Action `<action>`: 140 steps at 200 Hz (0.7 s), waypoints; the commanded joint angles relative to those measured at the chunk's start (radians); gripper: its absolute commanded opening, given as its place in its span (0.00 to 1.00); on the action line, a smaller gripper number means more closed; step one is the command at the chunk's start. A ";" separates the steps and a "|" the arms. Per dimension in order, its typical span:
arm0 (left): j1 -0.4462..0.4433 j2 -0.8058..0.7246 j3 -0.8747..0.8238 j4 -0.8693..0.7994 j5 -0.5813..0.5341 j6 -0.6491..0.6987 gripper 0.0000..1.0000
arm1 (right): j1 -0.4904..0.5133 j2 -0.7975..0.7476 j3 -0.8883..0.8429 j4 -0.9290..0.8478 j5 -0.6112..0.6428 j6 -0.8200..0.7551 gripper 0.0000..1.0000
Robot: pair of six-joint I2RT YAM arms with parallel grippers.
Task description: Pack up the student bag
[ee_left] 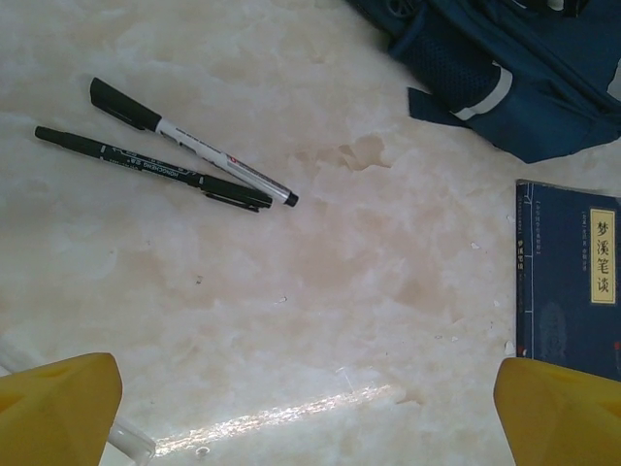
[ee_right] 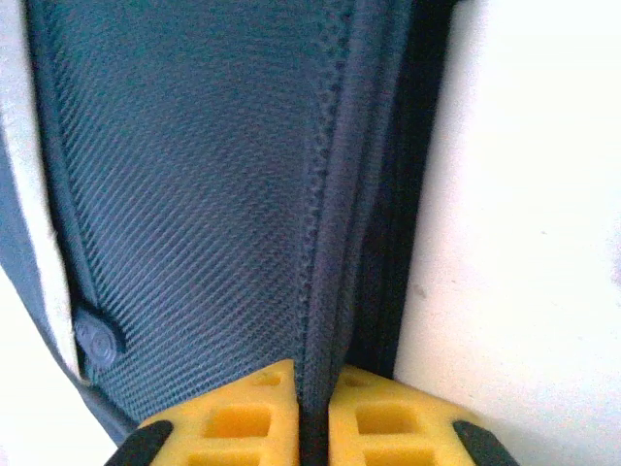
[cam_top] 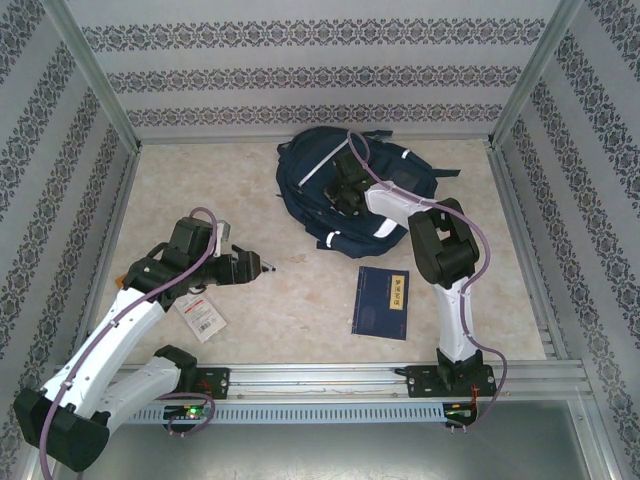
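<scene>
1. Near edge: both arm bases are bolted to a metal rail (cam_top: 330, 378). The pale marbled tabletop (cam_top: 290, 335) runs back from there.
2. Near left: a small white card with red print (cam_top: 202, 318) lies flat on the tabletop (ee_left: 340, 291), partly under the left arm.
3. Near right of centre: a flat navy book with a yellow title label (cam_top: 381, 302) lies face up beside the right arm, just clear of the bag. In the left wrist view the book (ee_left: 572, 282) sits at the right edge.
4. Left of centre: the left gripper (cam_top: 255, 266) hangs over bare tabletop. Its jaws are spread wide (ee_left: 309, 417) with nothing between them.
5. Just beyond it: two slim pens (ee_left: 170, 160), one all black and one white-barrelled with a black cap, lie together and converge at one end.
6. Far centre: the large dark navy fabric student bag with white reflective stripes (cam_top: 310, 185) lies flat near the back wall. Its lower corner (ee_left: 543, 78) shows beyond the book.
7. On the bag: the right gripper (cam_top: 345, 190) is down on the fabric. Its yellow jaws (ee_right: 312, 427) are pinched together on a raised seam of the student bag (ee_right: 194, 194).
8. Farthest: a back wall of striped patterned wallpaper (cam_top: 300, 70).
</scene>
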 commanded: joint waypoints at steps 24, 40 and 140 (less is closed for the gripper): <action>0.015 0.022 0.019 0.035 0.038 -0.020 1.00 | -0.012 -0.093 -0.007 0.000 -0.189 -0.356 0.00; 0.015 0.051 0.034 0.037 0.052 -0.022 1.00 | -0.028 -0.138 -0.034 -0.018 -0.281 -0.486 0.00; 0.092 0.360 0.134 0.205 0.165 -0.068 1.00 | -0.027 -0.375 0.002 -0.530 -0.147 -1.166 0.00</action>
